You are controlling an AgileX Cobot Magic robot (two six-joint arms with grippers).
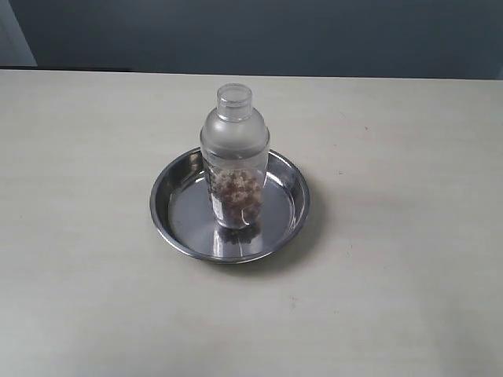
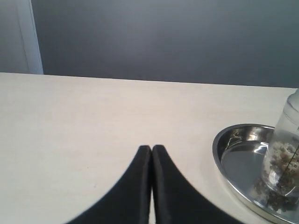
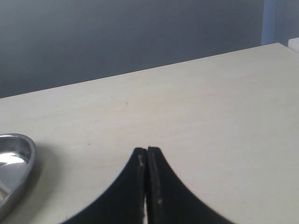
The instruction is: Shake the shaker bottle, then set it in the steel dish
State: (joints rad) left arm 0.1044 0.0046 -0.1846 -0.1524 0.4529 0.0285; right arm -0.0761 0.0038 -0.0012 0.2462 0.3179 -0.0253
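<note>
The frosted shaker bottle (image 1: 234, 157) stands upright inside the steel dish (image 1: 177, 224) at the table's middle, brown granules in its lower part. Neither arm shows in the exterior view. In the left wrist view the left gripper (image 2: 152, 148) is shut with nothing between its black fingers, well apart from the steel dish (image 2: 223, 158) and the shaker bottle (image 2: 285, 149) at that frame's edge. The right gripper (image 3: 147, 150) is also shut and empty; only a piece of the steel dish (image 3: 23, 163) shows beside it, the bottle out of that view.
The pale wooden table (image 1: 409, 259) spreads on all sides of the dish. A dark grey wall (image 1: 259, 35) runs behind the far edge.
</note>
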